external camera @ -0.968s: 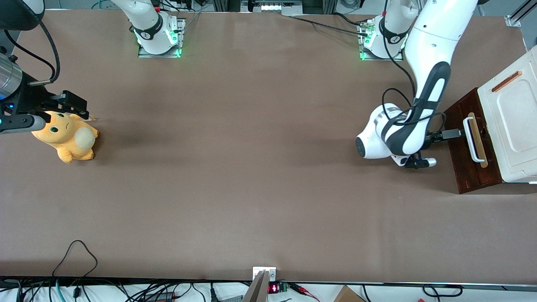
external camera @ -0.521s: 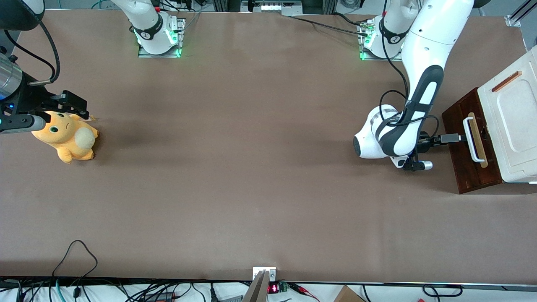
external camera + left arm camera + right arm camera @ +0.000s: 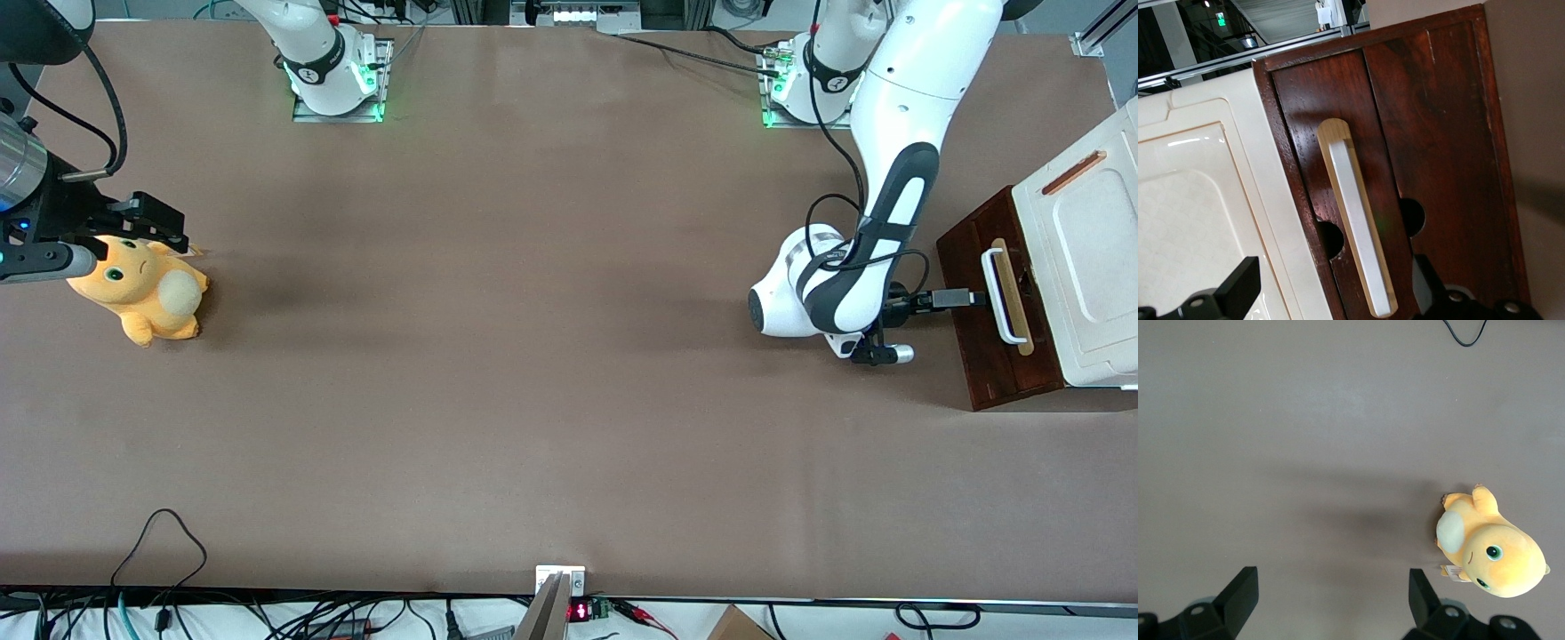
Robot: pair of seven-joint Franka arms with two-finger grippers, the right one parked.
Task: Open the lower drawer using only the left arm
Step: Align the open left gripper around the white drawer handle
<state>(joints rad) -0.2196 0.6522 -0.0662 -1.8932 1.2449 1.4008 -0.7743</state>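
Observation:
The lower drawer [image 3: 978, 356] is a dark red-brown wooden front at the working arm's end of the table, under the white cabinet [image 3: 1089, 240]. Its white bar handle [image 3: 1003, 298] sits on a pale wood strip. My left arm [image 3: 853, 284] reaches toward it, and its black gripper [image 3: 965, 298] hovers just short of the handle's middle. In the left wrist view the gripper [image 3: 1331, 293] is open, its fingers [image 3: 1238, 287] spread wide on either side of the handle [image 3: 1355, 220] without touching it. The dark drawer front [image 3: 1438, 133] fills that view.
A yellow plush toy [image 3: 147, 293] lies toward the parked arm's end of the table, also seen in the right wrist view [image 3: 1491, 550]. The white cabinet panel [image 3: 1198, 220] borders the drawer front. Brown table [image 3: 533, 356] stretches between the two ends.
My left arm is still just short of the drawer, and the gripper has shifted a little nearer to the front camera along the handle. The drawer front has hardly moved.

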